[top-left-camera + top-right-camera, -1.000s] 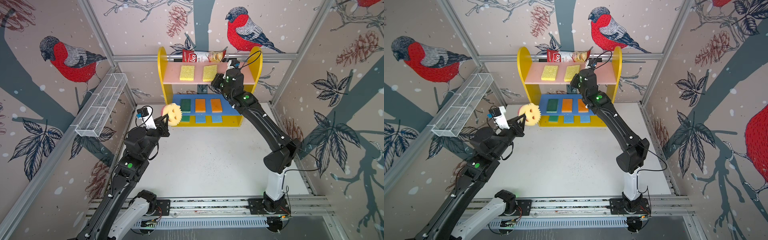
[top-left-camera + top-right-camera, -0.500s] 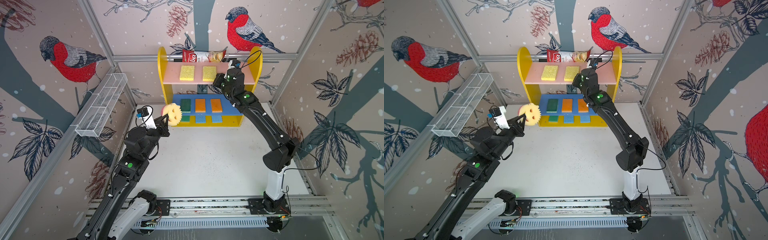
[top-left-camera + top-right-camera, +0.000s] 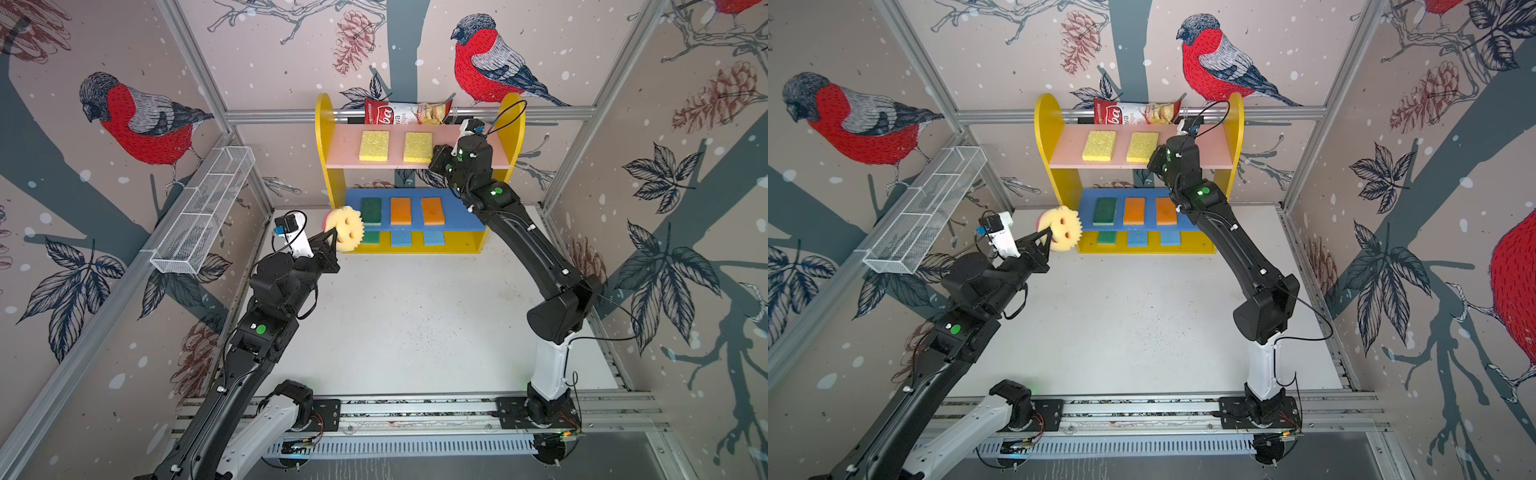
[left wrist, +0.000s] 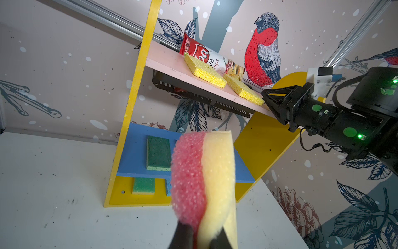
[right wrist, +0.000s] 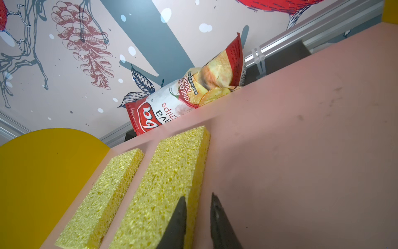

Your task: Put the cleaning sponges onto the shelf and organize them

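We see the right gripper (image 5: 198, 195), clamped shut a second ago, now with its jaws slightly parted. The yellow sponge (image 3: 417, 146) it nudged lies on the pink top board (image 3: 345, 145), squarer to the edge than before.

Both top views are looking down from high up, well out in front of the shelf (image 3: 345, 145) (image 3: 1067, 145), facing the same way and sharing nearly the whole scene. The left wrist camera is looking across at the shelf (image 4: 137, 86) from its left front, the round sponge (image 4: 202, 183) filling its near foreground. The right wrist camera is skimming close over the shelf's pink top board (image 5: 301, 129), facing the chips bag (image 5: 183, 97) behind it. Both wrist views are sharing the two yellow sponges (image 4: 243, 90) (image 5: 163, 183).
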